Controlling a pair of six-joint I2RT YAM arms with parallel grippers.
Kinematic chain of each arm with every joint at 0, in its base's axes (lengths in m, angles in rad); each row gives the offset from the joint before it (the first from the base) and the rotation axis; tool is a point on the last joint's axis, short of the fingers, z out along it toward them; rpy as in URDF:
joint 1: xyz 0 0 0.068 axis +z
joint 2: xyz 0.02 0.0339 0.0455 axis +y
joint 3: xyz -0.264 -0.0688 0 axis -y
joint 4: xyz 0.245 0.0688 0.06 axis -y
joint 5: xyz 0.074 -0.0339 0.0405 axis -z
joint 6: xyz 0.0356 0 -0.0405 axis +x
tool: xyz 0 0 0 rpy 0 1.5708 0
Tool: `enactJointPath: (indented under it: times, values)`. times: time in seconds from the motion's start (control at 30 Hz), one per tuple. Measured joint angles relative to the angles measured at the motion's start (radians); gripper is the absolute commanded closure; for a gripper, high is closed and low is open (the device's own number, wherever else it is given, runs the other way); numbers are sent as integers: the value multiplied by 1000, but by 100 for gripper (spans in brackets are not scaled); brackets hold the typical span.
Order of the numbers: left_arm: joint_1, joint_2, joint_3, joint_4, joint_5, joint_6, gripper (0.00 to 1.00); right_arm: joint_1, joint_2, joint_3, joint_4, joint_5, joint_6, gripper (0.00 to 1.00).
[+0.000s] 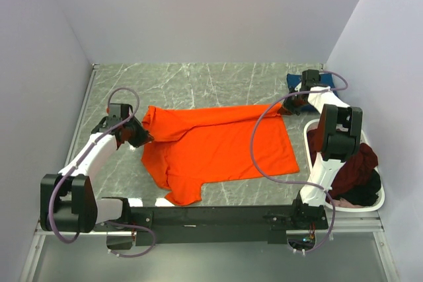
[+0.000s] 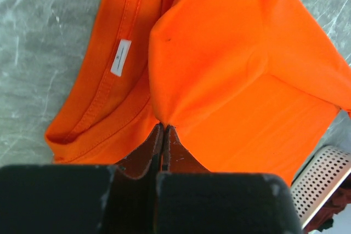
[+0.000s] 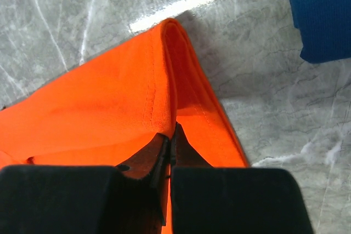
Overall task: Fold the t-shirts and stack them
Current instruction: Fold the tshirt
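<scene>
The bright orange t-shirt (image 1: 218,146) lies spread on the marble table, its far edge folded over. My left gripper (image 1: 140,135) is shut on the shirt's left side near the collar; in the left wrist view the jaws (image 2: 163,126) pinch a fold of orange cloth (image 2: 230,69) beside the neck label (image 2: 120,57). My right gripper (image 1: 291,105) is shut on the shirt's far right corner; in the right wrist view (image 3: 173,132) it pinches the hemmed edge (image 3: 109,102). A folded navy blue t-shirt (image 1: 297,82) lies at the far right, also in the right wrist view (image 3: 323,15).
A white oval basket (image 1: 377,203) at the right edge holds dark maroon (image 1: 357,166) and black (image 1: 360,196) shirts; its perforated wall shows in the left wrist view (image 2: 323,179). Grey walls close in the table on three sides.
</scene>
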Motion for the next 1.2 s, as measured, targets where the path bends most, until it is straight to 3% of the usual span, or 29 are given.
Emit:
enactJointPath:
  times: [0.53, 1.1, 1.2]
  values:
    - [0, -27, -42, 45, 21, -22, 99, 0, 34, 14, -37, 30, -2, 90]
    - [0, -32, 72, -57, -11, 0, 99, 0, 34, 60, -97, 35, -34, 87]
    - [0, -34, 61, -51, -22, 0, 99, 0, 34, 60, -96, 49, -34, 81]
